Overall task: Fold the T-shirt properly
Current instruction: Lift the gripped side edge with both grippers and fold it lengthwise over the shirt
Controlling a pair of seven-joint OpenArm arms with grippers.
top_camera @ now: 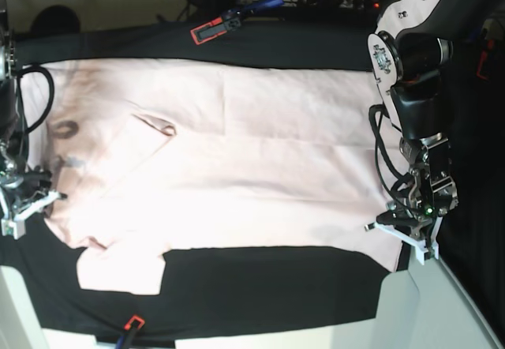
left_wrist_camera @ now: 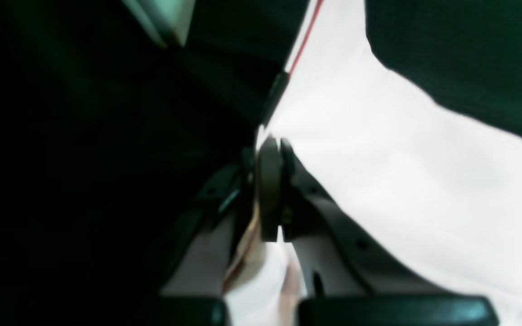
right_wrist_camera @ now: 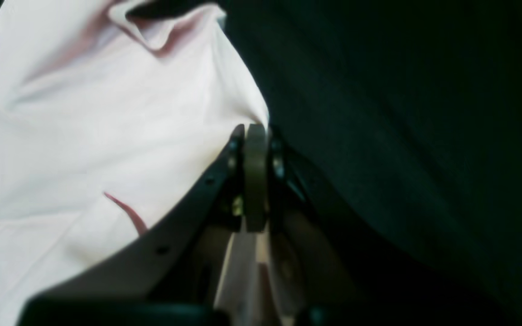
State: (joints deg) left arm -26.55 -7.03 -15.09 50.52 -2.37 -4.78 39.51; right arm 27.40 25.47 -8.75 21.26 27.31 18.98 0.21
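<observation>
Both grippers, the left gripper [left_wrist_camera: 275, 149] and right gripper [right_wrist_camera: 255, 131], pinch edges of the pale pink cotton T-shirt [top_camera: 260, 159] spread across the black-clothed table [top_camera: 260, 286]. Light, limp and creasing easily, it probably handles best by hems and corners.

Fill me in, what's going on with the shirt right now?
A pale pink T-shirt lies spread across the black cloth on the table, with one sleeve folded in. Both arms are at its opposite ends. The left gripper is shut on the fabric at one edge, and the right gripper is shut on the edge at the other end. No lift shows yet, but the far side is already folded in.
</observation>
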